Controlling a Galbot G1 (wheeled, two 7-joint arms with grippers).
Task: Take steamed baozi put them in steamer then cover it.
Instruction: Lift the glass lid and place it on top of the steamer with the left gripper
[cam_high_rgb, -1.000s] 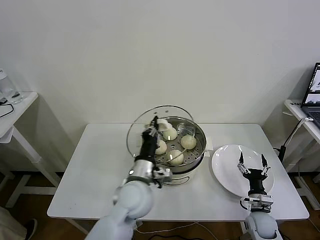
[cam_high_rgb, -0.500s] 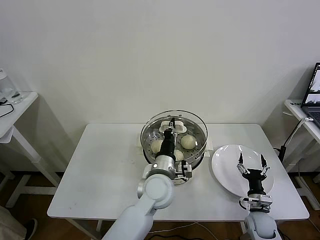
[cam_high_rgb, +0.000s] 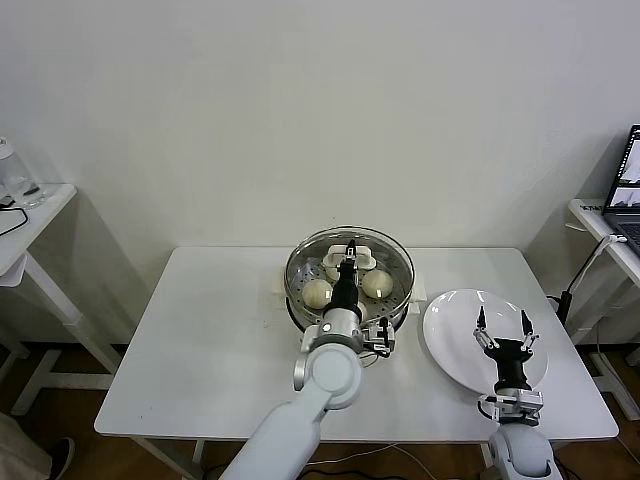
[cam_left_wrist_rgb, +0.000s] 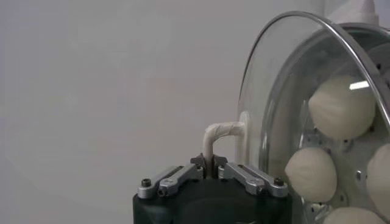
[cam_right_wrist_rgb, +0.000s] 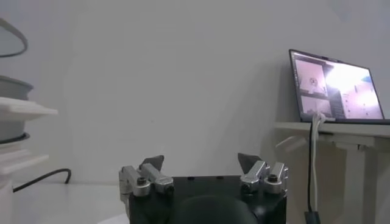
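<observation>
The cover (cam_high_rgb: 349, 262) is held by its white handle (cam_left_wrist_rgb: 220, 135) in the left gripper (cam_high_rgb: 347, 262), whose fingers are closed tight on it. It is held right above the steamer (cam_high_rgb: 400, 300) on the table (cam_high_rgb: 200, 340). The steamed baozi (cam_high_rgb: 317, 293) are seen inside the pot, under the glass. In the left wrist view a small gap seems to be left between the lid's rim and the pot, so the lid is probably not fully down. It should be lowered slowly and kept flat, with its rim lined up all around the pot, and let go only when it rests. The right gripper (cam_high_rgb: 504, 327) is parked over the white plate (cam_high_rgb: 450, 340) with its fingers spread apart
</observation>
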